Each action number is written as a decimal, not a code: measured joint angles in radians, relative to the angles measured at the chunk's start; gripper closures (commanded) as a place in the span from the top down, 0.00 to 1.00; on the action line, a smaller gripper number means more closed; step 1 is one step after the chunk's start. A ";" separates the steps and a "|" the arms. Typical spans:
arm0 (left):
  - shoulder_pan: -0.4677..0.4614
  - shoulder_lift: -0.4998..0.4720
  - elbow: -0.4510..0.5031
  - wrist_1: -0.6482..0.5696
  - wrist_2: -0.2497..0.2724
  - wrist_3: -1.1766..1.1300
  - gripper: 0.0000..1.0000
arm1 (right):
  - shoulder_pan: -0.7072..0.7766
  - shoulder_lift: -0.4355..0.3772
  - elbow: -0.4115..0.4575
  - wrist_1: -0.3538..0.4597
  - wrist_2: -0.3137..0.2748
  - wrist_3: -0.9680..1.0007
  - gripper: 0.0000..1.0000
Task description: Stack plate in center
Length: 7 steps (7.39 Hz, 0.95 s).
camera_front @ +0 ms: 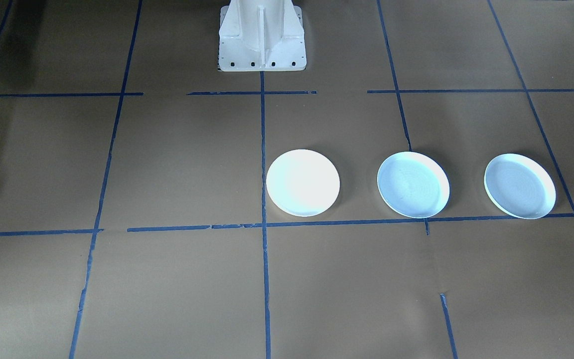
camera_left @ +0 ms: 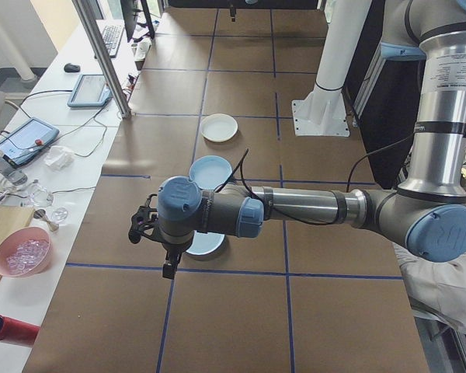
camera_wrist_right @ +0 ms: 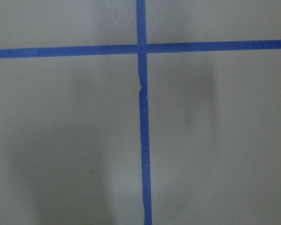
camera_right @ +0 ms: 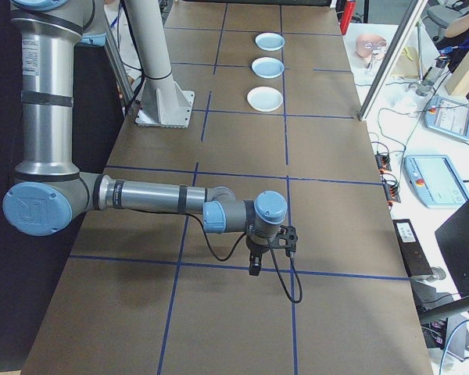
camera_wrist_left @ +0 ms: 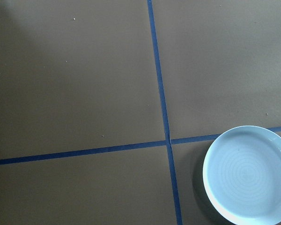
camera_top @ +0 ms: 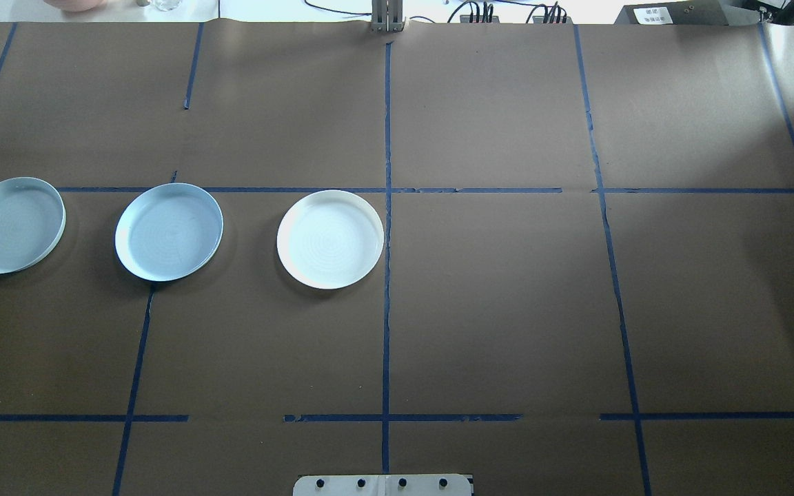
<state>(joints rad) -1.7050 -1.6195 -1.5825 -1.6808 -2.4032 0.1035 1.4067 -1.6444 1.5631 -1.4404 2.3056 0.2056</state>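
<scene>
Side bench [camera_left: 54,179] along the brown paper-covered table [camera_top: 493,303]: a pink bowl [camera_left: 22,252] of what appear to be clear cubes sits at the bench's near end; beyond it lie a teach pendant [camera_left: 25,138], then a second tablet-like pendant [camera_left: 89,90]. Blue tape lines [camera_top: 387,275] grid the table.

I am finding almost nothing readable from my station: only the raised "UR" logo is showing on the blue joint cap [camera_left: 443,233] of the near arm, while the label on a black box [camera_top: 652,14] beyond the desk is blurring out.
</scene>
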 measured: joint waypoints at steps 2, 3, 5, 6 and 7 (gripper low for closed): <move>-0.001 0.003 -0.008 -0.019 0.001 -0.002 1.00 | 0.000 0.000 0.000 0.000 0.000 0.000 1.00; -0.001 0.003 -0.010 -0.023 0.003 -0.001 1.00 | 0.000 0.000 0.000 0.000 0.000 0.000 1.00; 0.001 0.003 -0.003 -0.023 0.009 0.005 1.00 | 0.000 0.000 0.000 0.000 0.000 0.000 1.00; 0.001 0.002 0.012 -0.021 0.018 0.006 1.00 | 0.000 0.000 0.000 0.000 0.000 0.000 1.00; 0.005 0.000 0.043 -0.020 0.027 0.008 1.00 | 0.000 0.000 0.000 0.000 0.000 0.000 1.00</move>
<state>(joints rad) -1.6996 -1.6193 -1.5395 -1.7012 -2.3759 0.1114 1.4069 -1.6444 1.5631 -1.4404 2.3056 0.2056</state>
